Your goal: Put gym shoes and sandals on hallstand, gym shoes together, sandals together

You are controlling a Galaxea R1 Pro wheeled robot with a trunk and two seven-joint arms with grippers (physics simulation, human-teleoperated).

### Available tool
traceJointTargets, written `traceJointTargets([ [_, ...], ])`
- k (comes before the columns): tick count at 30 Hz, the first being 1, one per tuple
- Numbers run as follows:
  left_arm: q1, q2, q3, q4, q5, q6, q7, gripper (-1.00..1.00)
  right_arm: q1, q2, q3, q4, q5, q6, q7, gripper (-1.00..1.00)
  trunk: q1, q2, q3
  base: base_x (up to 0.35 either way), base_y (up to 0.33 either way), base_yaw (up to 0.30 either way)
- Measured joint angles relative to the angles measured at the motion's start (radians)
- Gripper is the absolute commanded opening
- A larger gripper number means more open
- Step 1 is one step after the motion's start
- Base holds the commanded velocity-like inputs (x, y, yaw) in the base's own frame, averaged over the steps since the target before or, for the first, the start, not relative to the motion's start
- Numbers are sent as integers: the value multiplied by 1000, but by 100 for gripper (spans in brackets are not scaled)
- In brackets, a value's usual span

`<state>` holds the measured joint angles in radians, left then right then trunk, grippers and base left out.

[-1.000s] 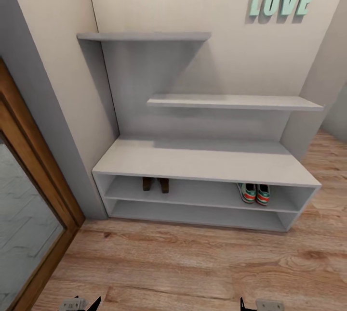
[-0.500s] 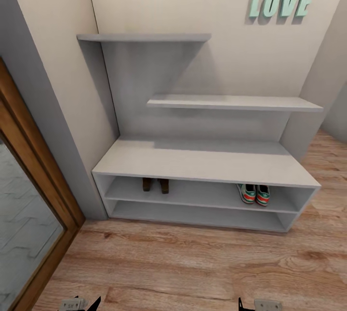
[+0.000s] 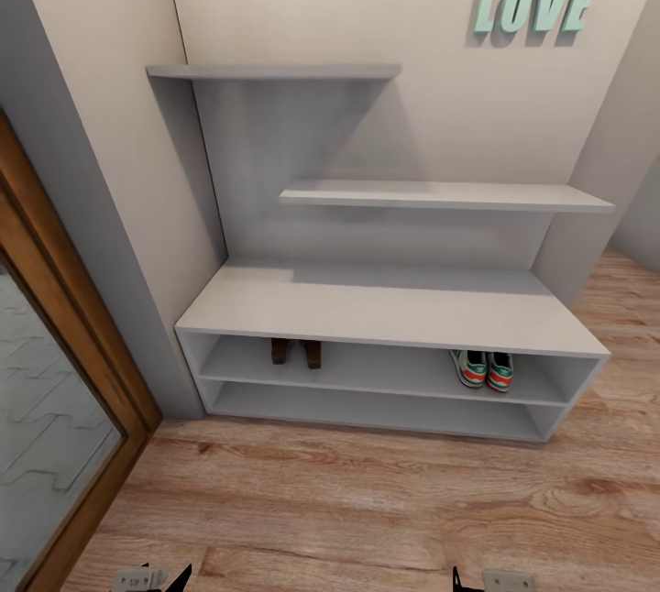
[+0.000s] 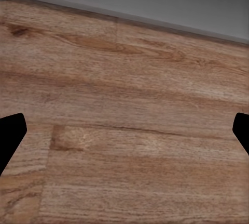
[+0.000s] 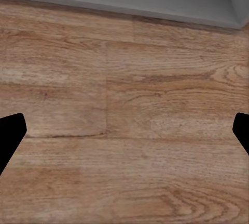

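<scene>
Standing against the pale wall, the hallstand (image 3: 385, 308) fills the middle of the head view: a low bench with two long shelf slots, two stepped upper shelves (image 3: 440, 195) and a grey back panel. In the upper slot, toward its left end, the two sandals (image 3: 296, 352) sit side by side, brown and partly shaded by the bench top, so little more than their near ends can be made out. In the same slot, toward its right end and well apart from the sandals, the two gym shoes (image 3: 485, 369) stand next to each other, just touching or nearly so, their red-orange patches and teal-edged soles facing outward. The lower slot runs beneath both pairs. The corridor floor (image 3: 367, 500) spreads in light brown planks in front of the rack. Mint-green letters spelling LOVE (image 3: 536, 4) hang on the wall above the right side, and a wood-framed door (image 3: 64, 372) with a glass pane stands at the left. At the bottom edge of the head view the left gripper (image 3: 151, 578) and the right gripper (image 3: 495, 580) just peek in, low and apart from the rack. In the left wrist view the left fingers (image 4: 10, 133) sit spread wide at the two sides with nothing between them but floor planks; the right fingers (image 5: 10, 133) are likewise spread wide over bare planks, with the grey base of the rack across the far side.
</scene>
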<state>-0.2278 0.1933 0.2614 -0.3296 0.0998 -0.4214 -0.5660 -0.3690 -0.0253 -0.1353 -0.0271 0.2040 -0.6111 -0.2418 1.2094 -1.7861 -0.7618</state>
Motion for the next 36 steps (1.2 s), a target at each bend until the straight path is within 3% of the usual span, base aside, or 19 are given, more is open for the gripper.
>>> traceJointTargets([
  [36, 0, 4, 2, -1, 10, 0, -1, 100, 3, 0, 0, 0, 0, 0, 0, 100, 0, 0, 0, 0, 0, 0],
])
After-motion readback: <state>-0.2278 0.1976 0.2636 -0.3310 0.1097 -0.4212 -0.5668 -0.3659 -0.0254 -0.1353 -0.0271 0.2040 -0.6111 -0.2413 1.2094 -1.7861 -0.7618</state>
